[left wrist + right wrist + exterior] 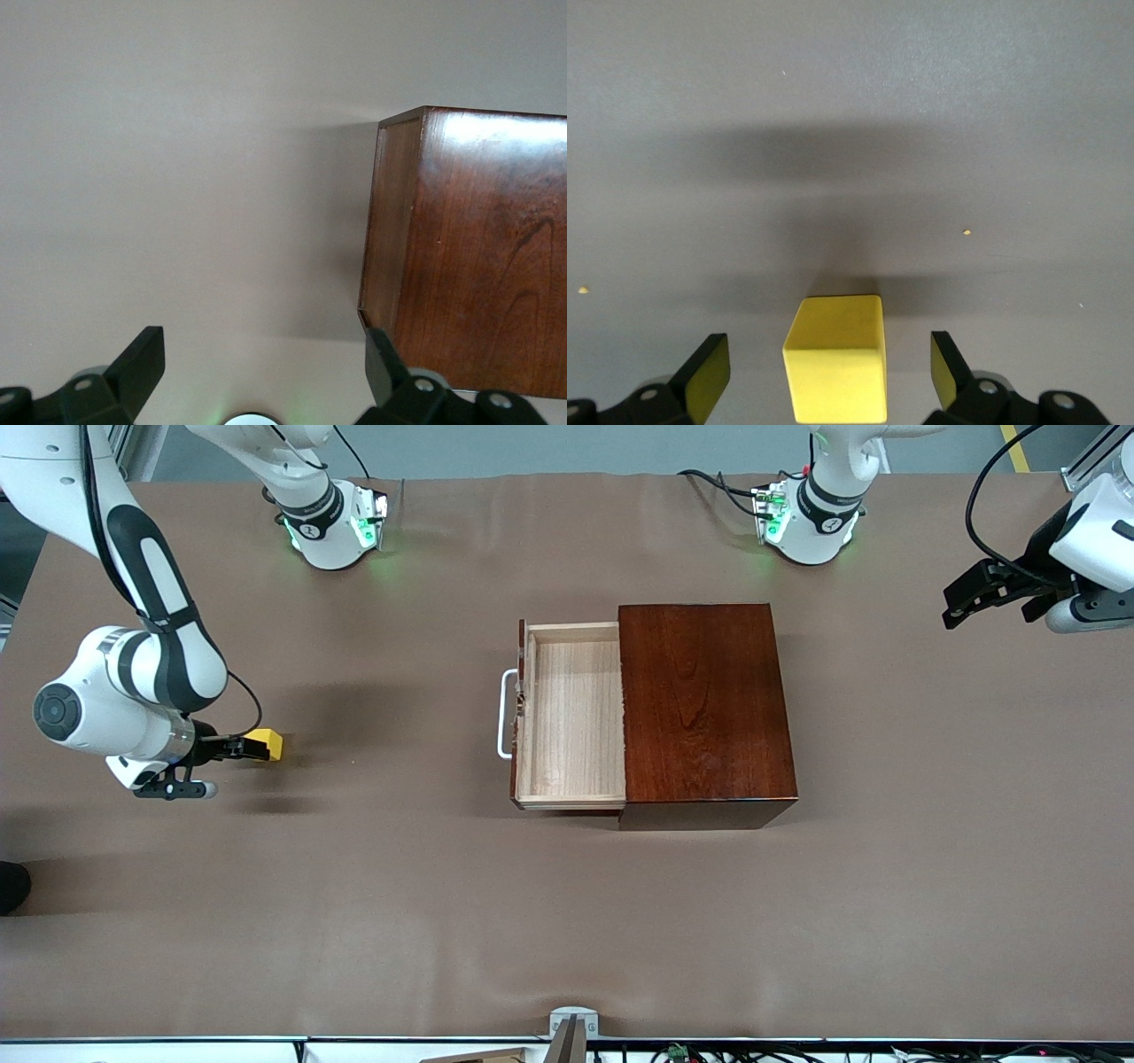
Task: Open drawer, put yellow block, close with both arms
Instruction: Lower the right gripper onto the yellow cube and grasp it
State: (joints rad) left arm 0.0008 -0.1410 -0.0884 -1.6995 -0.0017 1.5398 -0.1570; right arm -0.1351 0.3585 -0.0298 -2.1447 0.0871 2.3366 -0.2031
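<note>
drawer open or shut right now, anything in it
Open and empty: the drawer is pulled out of the box, its pale wood floor bare.

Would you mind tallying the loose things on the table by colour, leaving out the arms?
Yellow: 1, the yellow block, between the open fingers of the right gripper
Dark red-brown: 1, the wooden box, its pale drawer pulled open
Total: 2
</note>
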